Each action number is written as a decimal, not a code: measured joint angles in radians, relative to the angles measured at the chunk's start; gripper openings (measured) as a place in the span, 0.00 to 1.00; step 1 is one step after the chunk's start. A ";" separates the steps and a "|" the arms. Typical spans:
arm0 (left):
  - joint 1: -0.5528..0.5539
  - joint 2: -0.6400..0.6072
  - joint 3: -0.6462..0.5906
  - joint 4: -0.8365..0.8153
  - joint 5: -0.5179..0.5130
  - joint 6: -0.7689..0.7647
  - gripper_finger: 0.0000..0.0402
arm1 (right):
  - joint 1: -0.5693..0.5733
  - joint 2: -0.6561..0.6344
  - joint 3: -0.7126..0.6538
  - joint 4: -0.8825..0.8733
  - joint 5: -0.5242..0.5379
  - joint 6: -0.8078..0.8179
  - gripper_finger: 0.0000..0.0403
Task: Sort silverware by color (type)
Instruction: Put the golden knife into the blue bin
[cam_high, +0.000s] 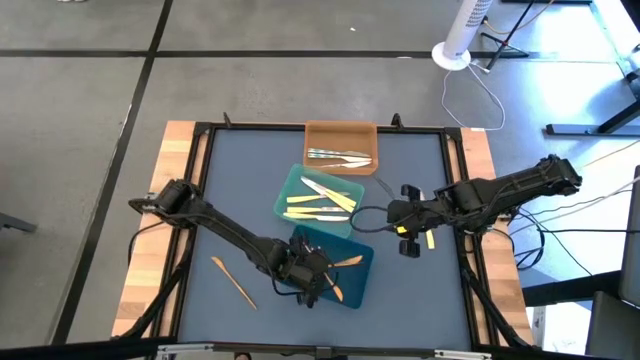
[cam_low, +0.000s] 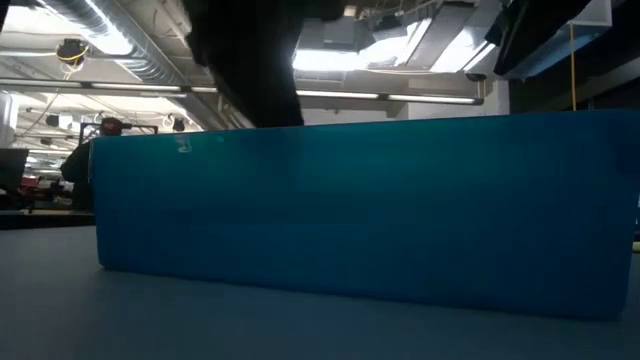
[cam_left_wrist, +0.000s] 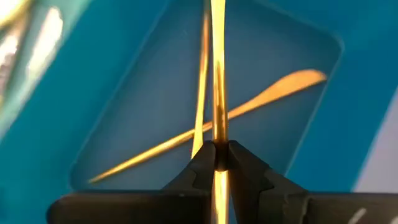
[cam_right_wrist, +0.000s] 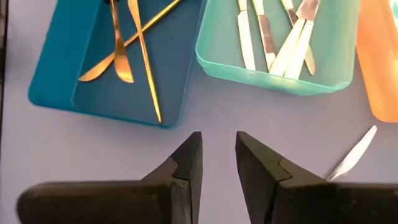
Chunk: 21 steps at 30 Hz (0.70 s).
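Placing an orange-tan utensil into the dark blue tray (cam_high: 362, 268).

Largest to smallest: near-centre blue tray holding orange-tan pieces; teal tray (cam_high: 288, 190) with pale yellow ones; far orange tray (cam_high: 340, 131) with silver-grey. Left gripper (cam_left_wrist: 217, 163) above blue tray, clamped on orange-tan utensil (cam_left_wrist: 217, 74); next, release. Right gripper (cam_right_wrist: 217, 155) parted, empty, near stray silver utensil (cam_right_wrist: 354, 154). Another orange-tan utensil (cam_high: 232, 280) loose near-left.

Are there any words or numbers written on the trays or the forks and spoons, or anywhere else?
None: no readable words, numbers or signs show in any view.
Orange tray, teal-green tray, dark blue tray: plain, no labels.
Silverware: no markings to be seen.
Left gripper, shut on an orange-tan utensil, and right gripper: no lettering in view.
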 joint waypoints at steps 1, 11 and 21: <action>0.000 0.011 0.000 0.001 0.009 0.006 0.05 | 0.000 -0.001 0.000 -0.004 0.008 0.000 0.21; 0.030 0.075 0.000 0.002 0.053 0.048 0.05 | 0.000 -0.001 0.000 -0.003 0.020 0.000 0.21; 0.061 0.107 -0.001 0.003 0.116 0.055 0.05 | 0.000 -0.001 0.000 -0.009 0.029 0.000 0.21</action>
